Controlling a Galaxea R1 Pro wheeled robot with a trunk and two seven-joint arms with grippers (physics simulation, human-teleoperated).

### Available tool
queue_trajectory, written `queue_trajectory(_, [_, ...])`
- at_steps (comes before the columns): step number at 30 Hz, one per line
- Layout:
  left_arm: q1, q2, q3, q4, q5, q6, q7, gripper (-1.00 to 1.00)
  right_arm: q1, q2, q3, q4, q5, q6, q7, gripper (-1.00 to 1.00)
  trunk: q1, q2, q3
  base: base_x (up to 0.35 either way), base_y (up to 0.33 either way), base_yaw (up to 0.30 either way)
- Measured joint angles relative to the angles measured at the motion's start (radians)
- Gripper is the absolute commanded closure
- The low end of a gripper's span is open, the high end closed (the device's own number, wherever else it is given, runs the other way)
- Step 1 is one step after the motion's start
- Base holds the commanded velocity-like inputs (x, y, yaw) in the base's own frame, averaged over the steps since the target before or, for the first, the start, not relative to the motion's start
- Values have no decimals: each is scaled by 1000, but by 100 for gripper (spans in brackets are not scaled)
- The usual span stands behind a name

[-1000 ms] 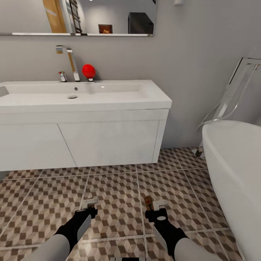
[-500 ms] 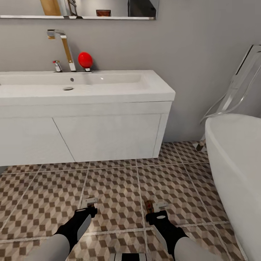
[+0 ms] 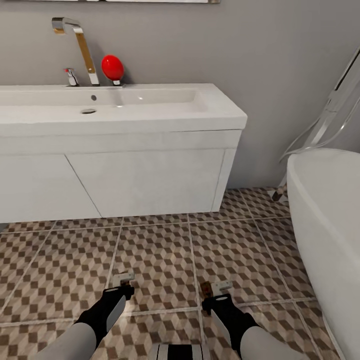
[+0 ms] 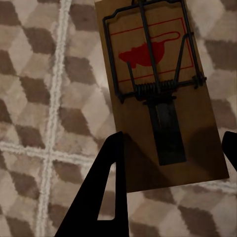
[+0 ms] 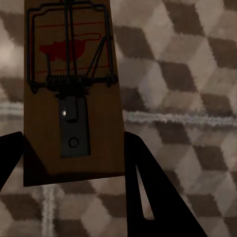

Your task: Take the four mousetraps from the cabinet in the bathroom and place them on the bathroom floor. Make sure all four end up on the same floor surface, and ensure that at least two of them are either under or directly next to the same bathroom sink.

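Low over the cube-patterned bathroom floor (image 3: 160, 255), each of my grippers holds a mousetrap. My left gripper (image 3: 123, 283) is shut on a tan mousetrap (image 4: 158, 94), whose wire spring and red mouse print face the left wrist camera, with floor tiles behind it. My right gripper (image 3: 214, 292) is shut on a second mousetrap (image 5: 71, 94), seen as a thin brown edge (image 3: 205, 288) in the head view. The long white bathroom sink (image 3: 150, 175) hangs on the wall ahead, with its chrome faucet (image 3: 80, 45) at the back. The cabinet is out of view.
A white bathtub (image 3: 330, 225) fills the right side, with a chrome hose fixture (image 3: 325, 120) behind it. A red ball-shaped object (image 3: 112, 67) stands on the sink's back edge. Open tiled floor lies between my grippers and the sink front.
The head camera has come nearer and tilted down, so the mirror has almost left the picture and the sink looks bigger. Both grippers still hold their mousetraps low over the floor.
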Motion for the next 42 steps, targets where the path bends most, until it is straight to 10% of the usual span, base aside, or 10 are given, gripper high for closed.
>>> queue_trajectory(42, [0,0,4,4,1,1,0,100,0,0,-2,-1,-1,-70,6,100,6,-3,-54,0,0,0])
